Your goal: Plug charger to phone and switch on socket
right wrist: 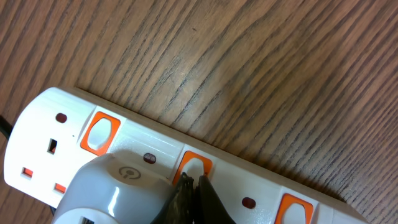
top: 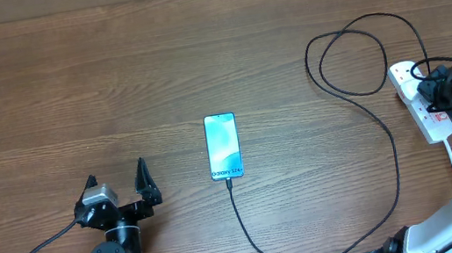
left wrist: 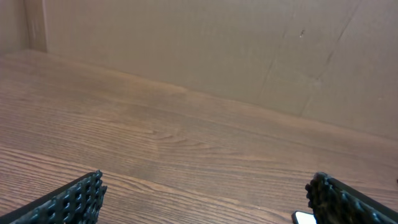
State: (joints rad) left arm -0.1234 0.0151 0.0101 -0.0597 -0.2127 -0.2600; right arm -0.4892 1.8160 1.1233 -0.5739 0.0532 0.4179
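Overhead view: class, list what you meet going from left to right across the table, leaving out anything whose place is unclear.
left gripper → phone → loop of the charger → socket. The right gripper sits over the socket, so it is left out.

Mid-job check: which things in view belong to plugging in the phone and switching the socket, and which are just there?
Job:
phone
charger cable
socket

Just there:
wooden table
cardboard wall
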